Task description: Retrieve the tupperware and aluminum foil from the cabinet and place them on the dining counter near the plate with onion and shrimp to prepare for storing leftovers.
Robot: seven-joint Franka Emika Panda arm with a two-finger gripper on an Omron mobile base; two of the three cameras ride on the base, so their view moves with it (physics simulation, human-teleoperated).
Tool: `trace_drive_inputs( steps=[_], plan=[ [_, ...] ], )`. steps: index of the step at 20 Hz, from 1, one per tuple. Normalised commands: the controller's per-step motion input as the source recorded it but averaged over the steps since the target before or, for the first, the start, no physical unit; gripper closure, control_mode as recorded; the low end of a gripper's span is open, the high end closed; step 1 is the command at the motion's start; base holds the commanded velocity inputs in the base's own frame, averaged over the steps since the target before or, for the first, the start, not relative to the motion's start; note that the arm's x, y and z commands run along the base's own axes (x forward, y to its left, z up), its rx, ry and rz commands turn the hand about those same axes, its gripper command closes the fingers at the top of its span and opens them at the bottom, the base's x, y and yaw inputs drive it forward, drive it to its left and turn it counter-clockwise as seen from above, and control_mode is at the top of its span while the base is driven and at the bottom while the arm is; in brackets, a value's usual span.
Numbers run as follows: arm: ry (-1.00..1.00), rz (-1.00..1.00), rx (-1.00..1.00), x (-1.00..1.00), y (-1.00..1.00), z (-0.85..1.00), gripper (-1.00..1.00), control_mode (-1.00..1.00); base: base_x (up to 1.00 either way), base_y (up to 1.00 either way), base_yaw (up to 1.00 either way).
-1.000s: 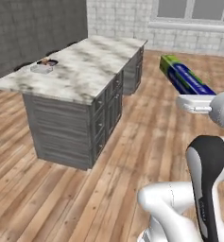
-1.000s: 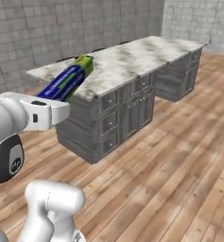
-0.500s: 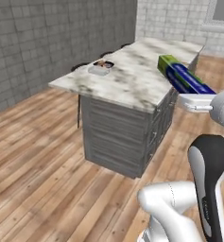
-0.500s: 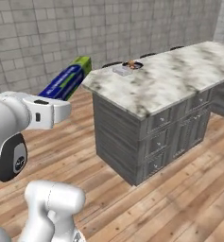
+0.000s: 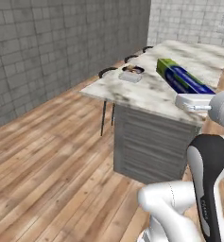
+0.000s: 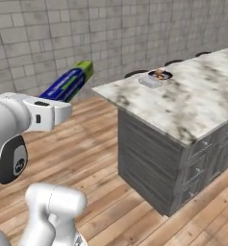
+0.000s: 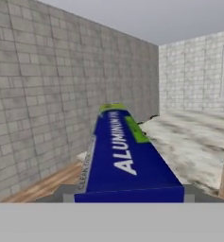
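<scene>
The pincer (image 7: pixel 127 198) is clamped on the aluminum foil (image 5: pixel 183 80), a long dark blue box with a yellow-green far end, held level in the air and pointing ahead. On the marble tabletop (image 6: pixel 192 103) of the dining counter, near its left corner, the tupperware (image 6: pixel 150 81) sits just beside the black plate with onion and shrimp (image 6: pixel 160 74).

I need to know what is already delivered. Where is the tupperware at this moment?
The tupperware lies on the dining counter near its left corner, right beside the plate with onion and shrimp, seen in both base views.
</scene>
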Motion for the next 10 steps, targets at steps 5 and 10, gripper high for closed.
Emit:
trace_drive_inputs(
  steps=[5, 10],
  plan=[
    [0.00, 0.00, 0.00, 0.00, 0.00, 0.00, 1.00, 1.00, 1.00, 1.00, -0.11],
    [0.00, 0.00, 0.00, 0.00, 0.00, 0.00, 1.00, 1.00, 1.00, 1.00, -0.25]
  ],
)
